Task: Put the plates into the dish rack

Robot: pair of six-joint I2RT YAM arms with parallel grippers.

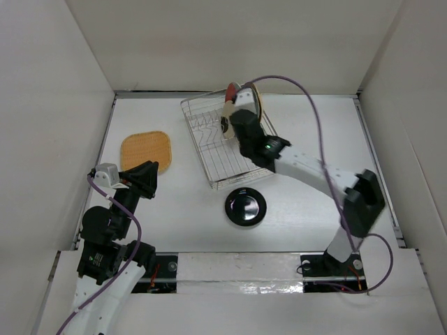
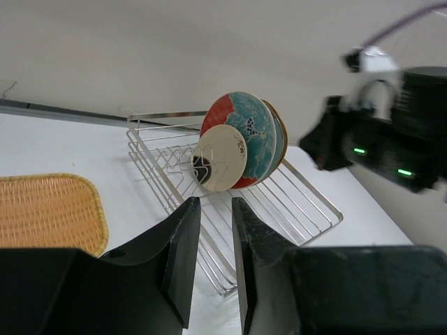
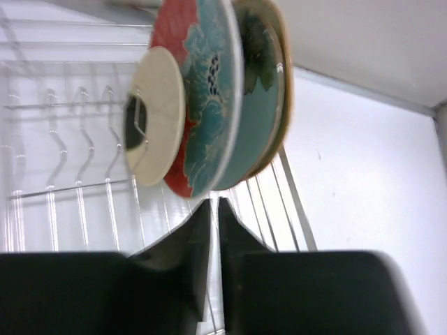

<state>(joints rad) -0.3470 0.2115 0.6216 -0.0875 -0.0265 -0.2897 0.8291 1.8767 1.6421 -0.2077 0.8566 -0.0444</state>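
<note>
The dish rack point(image 1: 218, 155) is a silver wire basket at the table's middle back. Plates stand on edge at its far end: a small cream plate point(image 3: 158, 118) in front, the red plate with teal flower point(image 3: 202, 84) behind it, then a pale green plate point(image 3: 260, 139) and a tan-rimmed one point(image 3: 285, 84). The orange-tan woven-look plate point(image 1: 147, 151) lies flat left of the rack. The glossy black plate point(image 1: 245, 206) lies flat in front of it. My right gripper point(image 3: 214, 202) is shut and empty over the rack, just below the standing plates. My left gripper point(image 2: 216, 202) is empty, jaws slightly apart, beside the woven plate.
White walls close in the table at the back and on both sides. The near half of the rack point(image 2: 230, 251) holds bare prongs. The right arm point(image 1: 307, 167) reaches across the table's right half, its cable arching above.
</note>
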